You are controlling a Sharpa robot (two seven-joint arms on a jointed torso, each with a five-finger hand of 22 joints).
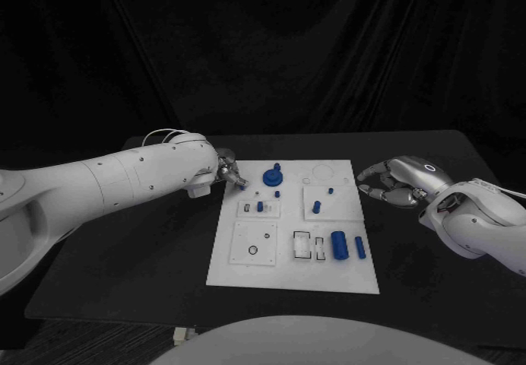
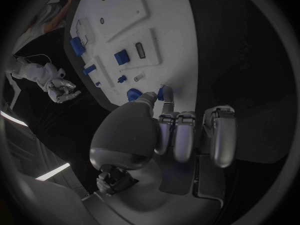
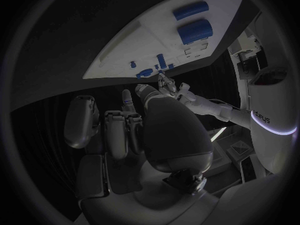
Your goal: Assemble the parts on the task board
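Note:
The white task board lies in the middle of the black table. My left hand hovers at the board's far left corner and pinches a small blue part between thumb and a finger. Close beside it a round blue part with a peg stands on the board. Small blue pegs stand mid-board. A thick blue cylinder and a slim one lie near the right edge. My right hand hangs just off the board's far right edge, fingers curved and apart, holding nothing I can see.
Square plates with holes and slots take up the board's near half. Bare black table surrounds the board on every side. In the right wrist view the board and my left hand lie ahead.

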